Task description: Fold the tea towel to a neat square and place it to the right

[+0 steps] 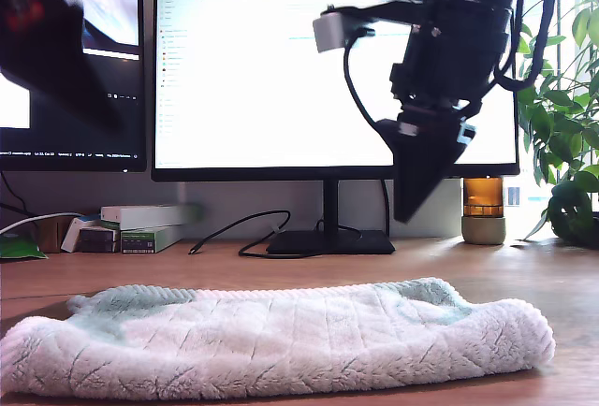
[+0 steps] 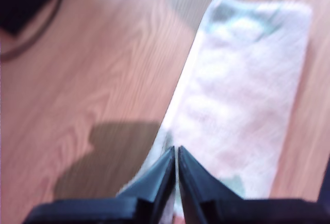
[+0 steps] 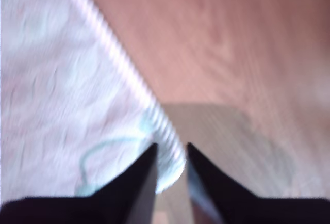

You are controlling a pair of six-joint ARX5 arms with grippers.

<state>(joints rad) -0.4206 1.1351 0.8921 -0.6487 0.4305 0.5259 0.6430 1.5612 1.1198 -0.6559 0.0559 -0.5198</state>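
- One towel [image 1: 271, 340], fluffy, folded into a long strip, lying flat on the table [image 1: 524, 275] before the monitor [image 1: 271, 69].
- My first hand [image 2: 176, 154]: clenched, empty, above a towel end.
- My second hand [image 3: 171, 154]: slightly parted, empty, over the ribbed towel corner.

1. Tea towel [image 1: 271, 340]: its near edge is just above the exterior view's lower border.
2. Blurred dark arm [image 1: 51, 36] above the towel, at the exterior view's left: claw not discernible.
3. Both wrist views smeared; towel texture indistinct.
4. Monitor [image 1: 262, 69] behind the towel: screen text too small to read.
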